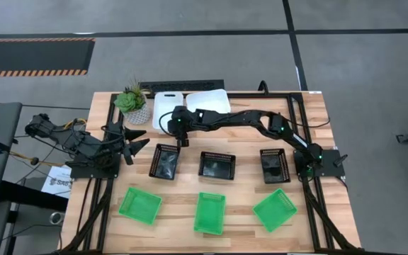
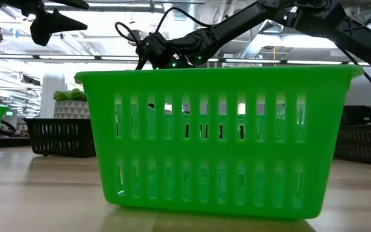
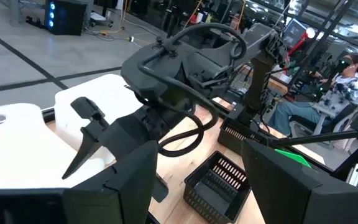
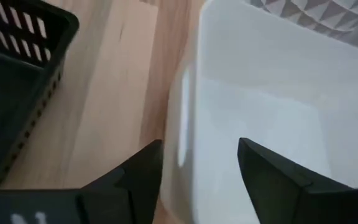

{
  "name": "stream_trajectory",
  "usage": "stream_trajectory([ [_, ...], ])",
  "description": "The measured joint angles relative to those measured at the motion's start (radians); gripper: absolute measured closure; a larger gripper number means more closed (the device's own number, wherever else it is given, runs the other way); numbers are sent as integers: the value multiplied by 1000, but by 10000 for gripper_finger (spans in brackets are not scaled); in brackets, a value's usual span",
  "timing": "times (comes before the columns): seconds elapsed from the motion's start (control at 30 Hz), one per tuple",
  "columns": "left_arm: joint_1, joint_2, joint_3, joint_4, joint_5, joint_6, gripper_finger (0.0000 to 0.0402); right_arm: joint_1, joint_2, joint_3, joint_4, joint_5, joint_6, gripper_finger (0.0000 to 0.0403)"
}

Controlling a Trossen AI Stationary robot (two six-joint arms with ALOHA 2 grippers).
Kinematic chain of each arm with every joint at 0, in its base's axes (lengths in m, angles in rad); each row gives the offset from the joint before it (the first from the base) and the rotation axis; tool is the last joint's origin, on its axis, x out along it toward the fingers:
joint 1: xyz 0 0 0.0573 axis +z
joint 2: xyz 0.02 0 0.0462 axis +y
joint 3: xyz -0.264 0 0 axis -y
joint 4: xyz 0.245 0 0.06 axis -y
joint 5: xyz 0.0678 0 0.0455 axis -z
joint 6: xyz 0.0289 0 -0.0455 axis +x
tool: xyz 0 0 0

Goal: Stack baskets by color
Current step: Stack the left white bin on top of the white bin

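Two white baskets [image 1: 167,103] [image 1: 210,101] stand side by side at the table's far edge. Three black baskets [image 1: 165,161] [image 1: 217,165] [image 1: 275,166] form a middle row, and three green baskets [image 1: 139,205] [image 1: 210,212] [image 1: 275,210] a near row. My right gripper [image 1: 180,129] [image 4: 199,144] is open and slants down over the left white basket's near wall [image 4: 182,149], with one finger over the wood outside and one over the inside. My left gripper [image 1: 136,145] [image 3: 197,155] waits open above the table's left side.
A small potted plant [image 1: 133,103] stands just left of the white baskets. The left black basket [image 4: 11,93] lies close beside my right gripper. In the low view the middle green basket [image 2: 218,138] fills the foreground. A person sits beyond the table [image 3: 347,81].
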State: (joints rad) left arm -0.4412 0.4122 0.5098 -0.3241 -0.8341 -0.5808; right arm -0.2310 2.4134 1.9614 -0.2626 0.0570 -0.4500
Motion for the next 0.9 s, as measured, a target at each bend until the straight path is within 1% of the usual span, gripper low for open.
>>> stream_trajectory([
  [0.07, 0, 0, 0, 0, 0, 0, 178, 0, 0, 0, -4, 17, 0, 196],
  [0.13, 0, 0, 0, 0, 0, 0, 178, 0, 0, 0, -2, 43, 0, 228],
  [0.2, 0, 0, 0, 0, 0, 0, 178, 0, 0, 0, -4, 52, 0, 270],
  [0.33, 0, 0, 0, 0, 0, 0, 178, 1, -1, 1, -5, 47, 16, 376],
  [0.37, 0, 0, 0, 0, 0, 0, 178, 4, 0, 0, -2, 52, 16, 387],
  [0.43, 0, 0, 0, 0, 0, 0, 178, 10, 0, 4, 20, 64, 22, 387],
  [0.63, 0, 0, 0, 0, 0, 0, 178, 25, 0, 113, 21, 134, 29, 396],
  [0.7, 0, 0, 0, 0, 0, 0, 178, 35, 0, 169, 7, 204, 36, 398],
  [0.73, 0, 0, 0, 0, 0, 0, 178, 41, 0, 201, -8, 258, 36, 399],
  [0.77, 0, 0, 0, 0, 0, -1, 178, 50, 0, 237, -26, 333, 41, 399],
  [0.83, 0, 0, 0, 0, 0, -5, 178, 67, 0, 311, -81, 539, 87, 399],
  [0.9, 0, 0, 0, 0, 0, -5, 178, 83, -3, 377, -162, 742, 189, 400],
])
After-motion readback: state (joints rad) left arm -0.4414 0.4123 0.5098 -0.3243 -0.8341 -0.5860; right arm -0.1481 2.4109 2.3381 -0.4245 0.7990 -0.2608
